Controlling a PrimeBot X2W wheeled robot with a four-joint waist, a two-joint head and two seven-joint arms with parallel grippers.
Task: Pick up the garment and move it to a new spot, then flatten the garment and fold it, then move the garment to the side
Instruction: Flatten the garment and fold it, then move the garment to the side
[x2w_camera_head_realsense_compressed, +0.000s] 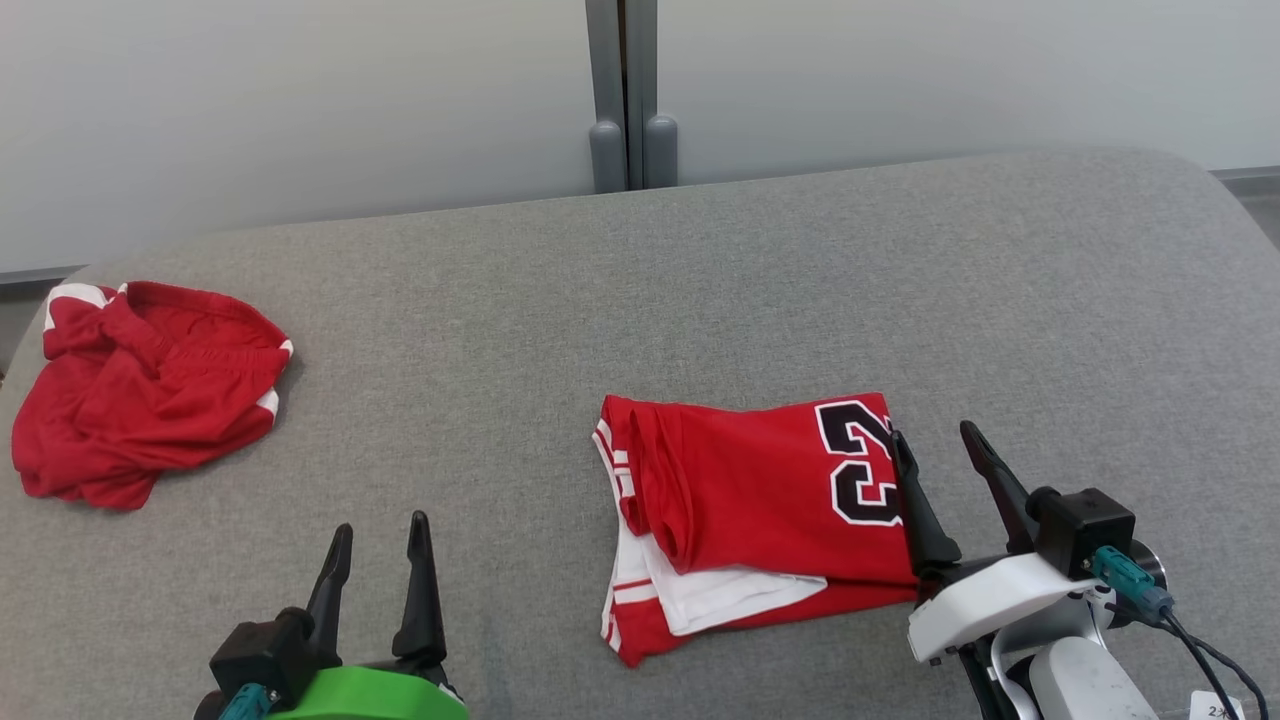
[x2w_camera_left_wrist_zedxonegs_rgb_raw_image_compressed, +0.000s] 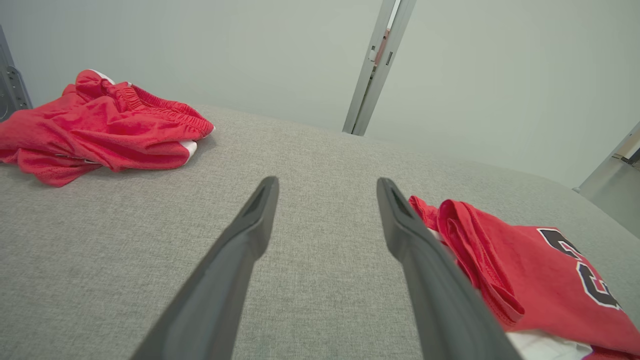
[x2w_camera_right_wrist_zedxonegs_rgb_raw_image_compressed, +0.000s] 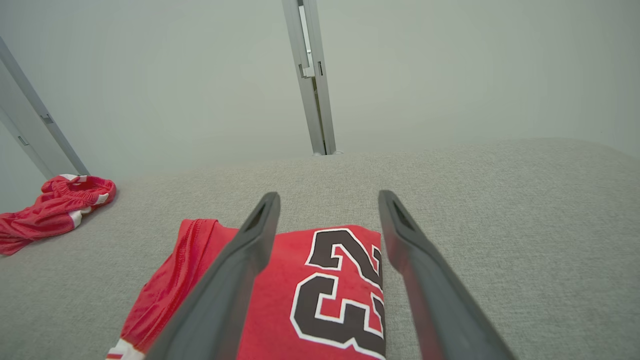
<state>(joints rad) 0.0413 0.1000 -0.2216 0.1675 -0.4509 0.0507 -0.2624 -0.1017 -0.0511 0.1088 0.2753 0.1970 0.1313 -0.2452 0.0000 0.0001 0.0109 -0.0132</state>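
Gaping empty, your left gripper (x2w_camera_head_realsense_compressed: 381, 524) and right gripper (x2w_camera_head_realsense_compressed: 932, 432) are hovering; the folded rectangular jersey (x2w_camera_head_realsense_compressed: 760, 500) is lying by the right, woven cushion (x2w_camera_head_realsense_compressed: 700, 280) stretching open leftward.

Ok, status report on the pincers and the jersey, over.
Left pincer open, empty. Right pincer open, over number end of folded jersey. Crumpled red shorts far left, not in the way.

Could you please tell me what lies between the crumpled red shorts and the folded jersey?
Nothing: in the head view, the stretch between the crumpled red shorts and the folded jersey is bare grey upholstery.
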